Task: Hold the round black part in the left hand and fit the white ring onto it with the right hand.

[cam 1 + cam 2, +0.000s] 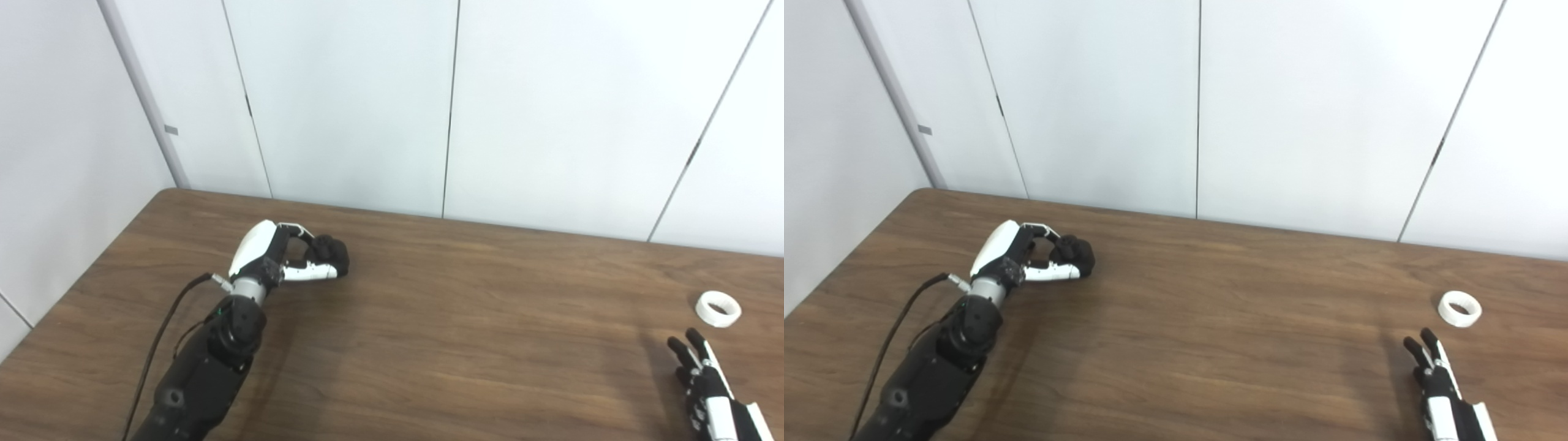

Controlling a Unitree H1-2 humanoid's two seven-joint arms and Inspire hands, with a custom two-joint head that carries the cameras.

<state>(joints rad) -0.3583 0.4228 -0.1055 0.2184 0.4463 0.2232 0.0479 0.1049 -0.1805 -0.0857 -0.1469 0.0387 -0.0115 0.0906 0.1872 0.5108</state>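
The round black part (pixel 331 253) is held just above the brown table at the left middle. My left hand (pixel 278 254) is curled around it, with fingers over its top and thumb below; the part is a little off the table. The white ring (pixel 718 308) lies flat on the table at the far right and also shows in the right eye view (pixel 1459 309). My right hand (pixel 704 383) is low at the bottom right, fingers straight and apart, holding nothing, a short way in front of the ring and not touching it.
The wooden table (pixel 459 331) runs to a white panelled wall (pixel 429 104) at the back. Its left edge slants along the side wall. A black cable (pixel 162 331) hangs from my left forearm.
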